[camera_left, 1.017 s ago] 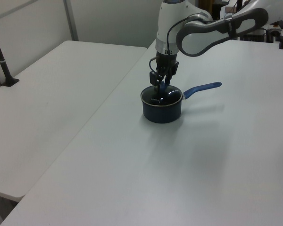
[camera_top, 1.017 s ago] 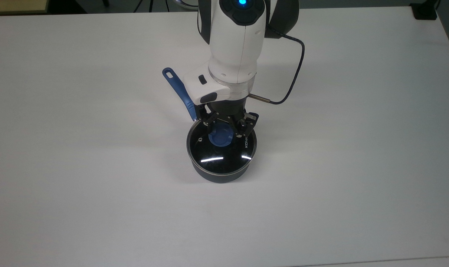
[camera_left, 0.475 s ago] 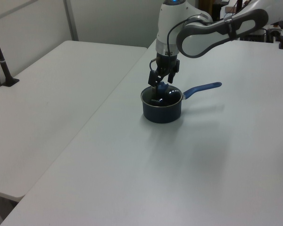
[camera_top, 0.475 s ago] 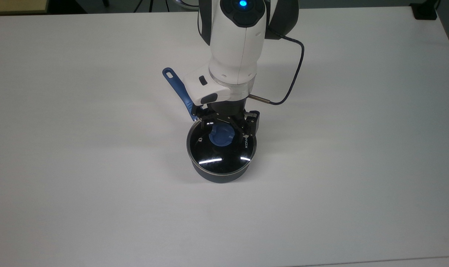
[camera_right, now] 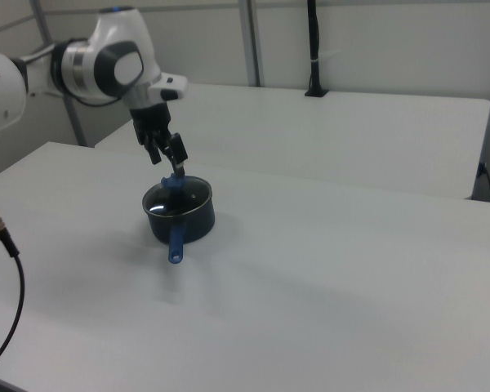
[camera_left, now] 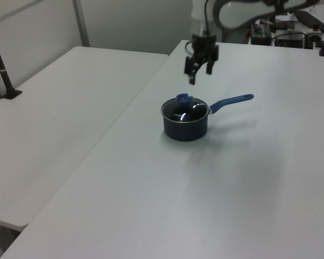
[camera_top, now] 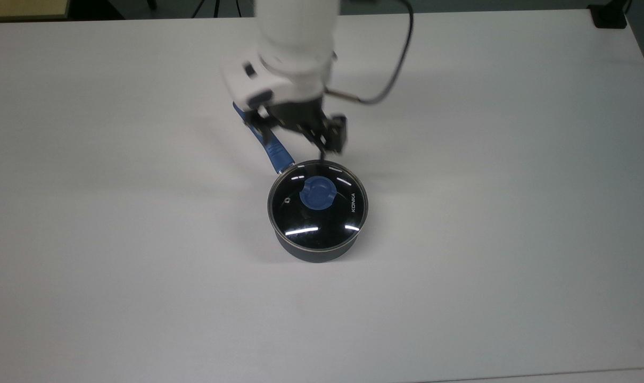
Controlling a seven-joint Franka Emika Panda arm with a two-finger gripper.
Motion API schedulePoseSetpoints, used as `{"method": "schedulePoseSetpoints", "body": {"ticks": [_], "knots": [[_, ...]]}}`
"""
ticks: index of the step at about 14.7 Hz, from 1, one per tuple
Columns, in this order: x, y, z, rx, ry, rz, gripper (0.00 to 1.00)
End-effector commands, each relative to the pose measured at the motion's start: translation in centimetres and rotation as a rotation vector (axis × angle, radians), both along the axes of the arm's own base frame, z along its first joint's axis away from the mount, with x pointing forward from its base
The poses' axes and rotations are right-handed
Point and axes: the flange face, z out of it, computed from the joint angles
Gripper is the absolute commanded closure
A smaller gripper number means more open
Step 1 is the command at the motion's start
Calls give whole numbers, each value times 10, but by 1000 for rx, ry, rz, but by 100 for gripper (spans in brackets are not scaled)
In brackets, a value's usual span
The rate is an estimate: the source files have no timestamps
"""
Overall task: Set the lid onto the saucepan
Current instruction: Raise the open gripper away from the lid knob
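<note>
The glass lid (camera_top: pixel 318 219) with its blue knob (camera_top: pixel 317 193) lies flat on the dark saucepan (camera_top: pixel 316 253), rim on rim. The saucepan's blue handle (camera_top: pixel 273 149) points toward the top view's upper left. My gripper (camera_top: pixel 300 133) hangs open and empty, above the handle and well clear of the lid. In the left view the gripper (camera_left: pixel 201 73) is high above the lid (camera_left: pixel 184 110) and saucepan (camera_left: pixel 185 129). The right view shows the gripper (camera_right: pixel 167 155) just above the lid (camera_right: pixel 175 199) and saucepan (camera_right: pixel 189 225).
The saucepan stands mid-way on a wide white table (camera_top: pixel 487 213). A second white table (camera_left: pixel 48 108) adjoins it, with a black post (camera_left: pixel 2 70) clamped at its edge. A dark cable (camera_top: pixel 391 80) loops from the wrist.
The gripper let go of the lid's knob, rose and drew back toward the handle end. The lid stayed on the saucepan.
</note>
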Motion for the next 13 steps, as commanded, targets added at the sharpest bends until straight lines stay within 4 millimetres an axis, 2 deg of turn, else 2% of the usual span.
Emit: {"method": "schedulePoseSetpoints", "body": {"ticks": [1, 4, 6, 13], "knots": [[-39, -56, 41, 8, 97, 52, 0], [-62, -99, 64, 14, 116, 72, 0], [-71, -117, 71, 18, 110, 84, 0], [-84, -127, 88, 2, 86, 83, 0]]}}
